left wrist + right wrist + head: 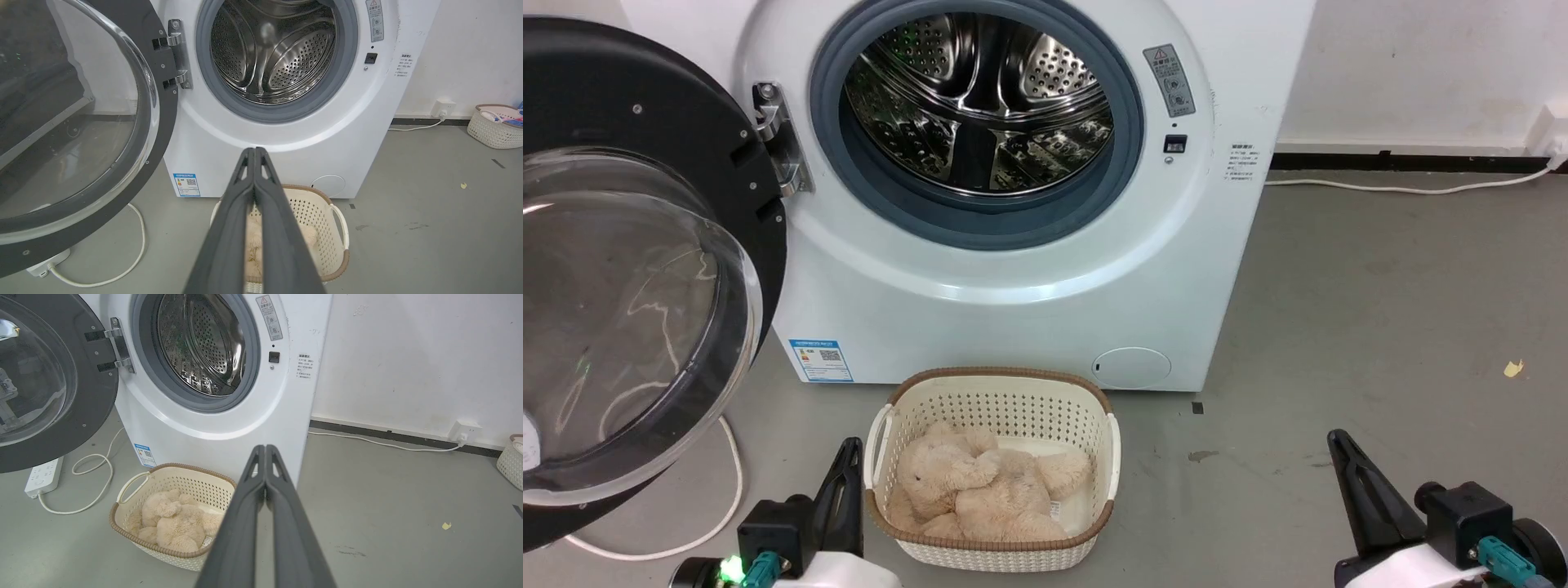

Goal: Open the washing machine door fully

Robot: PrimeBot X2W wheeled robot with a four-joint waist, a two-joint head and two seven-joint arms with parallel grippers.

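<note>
The washing machine door [645,269], a glossy black disc with a bulging clear glass centre, stands swung wide to the left on its metal hinge [776,135]; the same door [77,122] [45,379] shows in both wrist views. The steel drum [980,106] is exposed inside its grey rubber ring. My left gripper [849,447] is low at the bottom left, shut and empty, its fingers [254,155] pressed together. At the bottom right my right gripper [1335,439] is likewise shut on nothing, fingers [264,451] closed. Both are well clear of the door.
A cream basket [1111,457] holding a beige plush toy [980,486] sits on the grey floor before the machine. A white cable [719,523] and power strip [43,475] lie under the door. Another basket [496,126] stands by the right wall. A round white service flap [1131,367] sits low on the machine.
</note>
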